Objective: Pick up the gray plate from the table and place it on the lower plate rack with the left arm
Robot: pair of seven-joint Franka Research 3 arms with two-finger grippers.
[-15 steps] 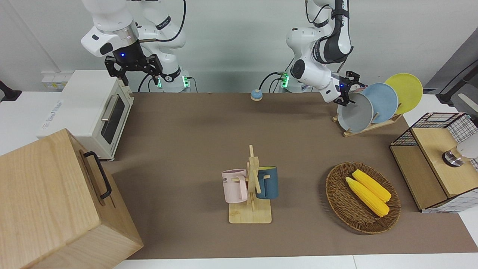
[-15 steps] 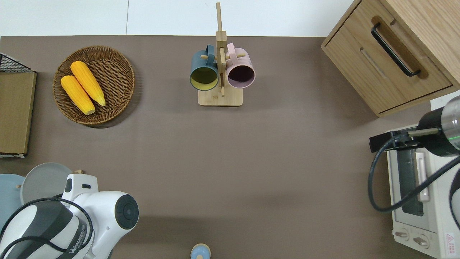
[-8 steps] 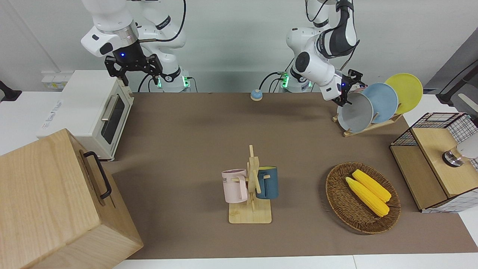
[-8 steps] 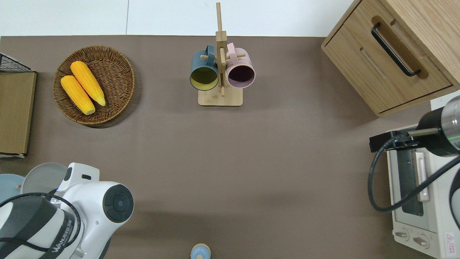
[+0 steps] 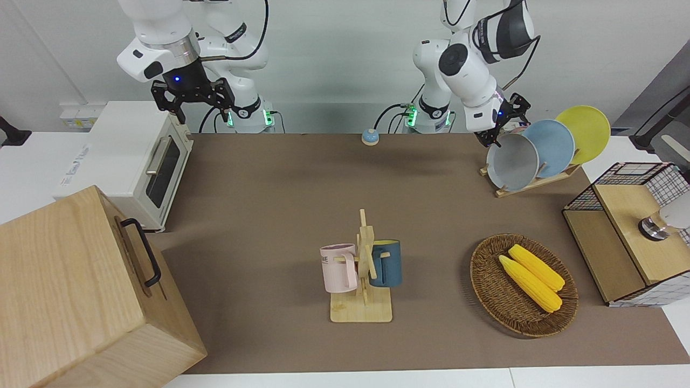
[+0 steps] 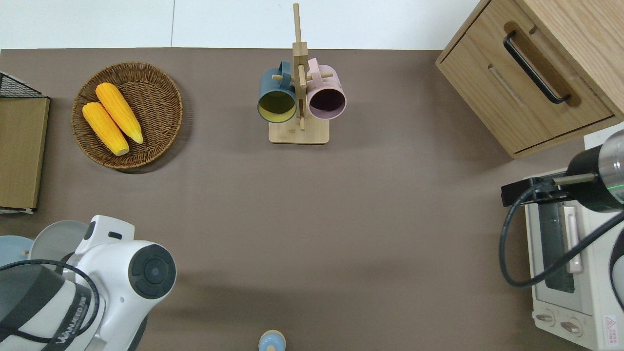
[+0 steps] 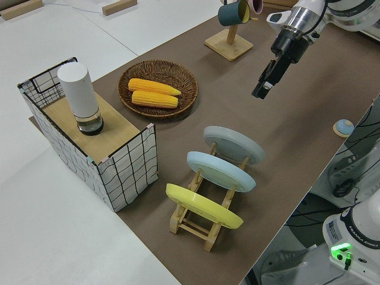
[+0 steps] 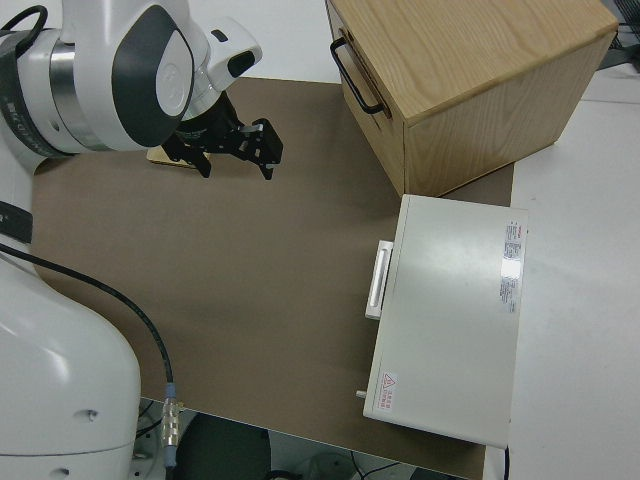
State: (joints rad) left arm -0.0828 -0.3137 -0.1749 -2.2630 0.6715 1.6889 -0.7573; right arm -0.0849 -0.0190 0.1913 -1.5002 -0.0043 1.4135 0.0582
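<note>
The gray plate [image 5: 512, 161] stands tilted in the lowest slot of the lower plate rack [image 5: 531, 185], at the left arm's end of the table, near the robots. It also shows in the left side view [image 7: 233, 144] and partly in the overhead view [image 6: 53, 239]. My left gripper [image 5: 501, 129] is open and empty, up in the air just above the plate's top rim and clear of it [image 7: 261, 92]. In the overhead view the wrist hides it. My right gripper [image 8: 235, 150] is open and parked.
A sky-blue plate [image 5: 550, 148] and a yellow plate [image 5: 585, 132] fill the higher slots. A wicker basket [image 5: 485, 291] holds two corn cobs. A mug tree [image 5: 364, 269], wire crate [image 5: 625, 231], toaster oven [image 5: 135, 161], wooden cabinet [image 5: 81, 291] and small bell [image 5: 370, 137] also stand here.
My left arm has risen and drawn its gripper up off the gray plate's rim. The plate has stayed in the rack. The right arm has not moved.
</note>
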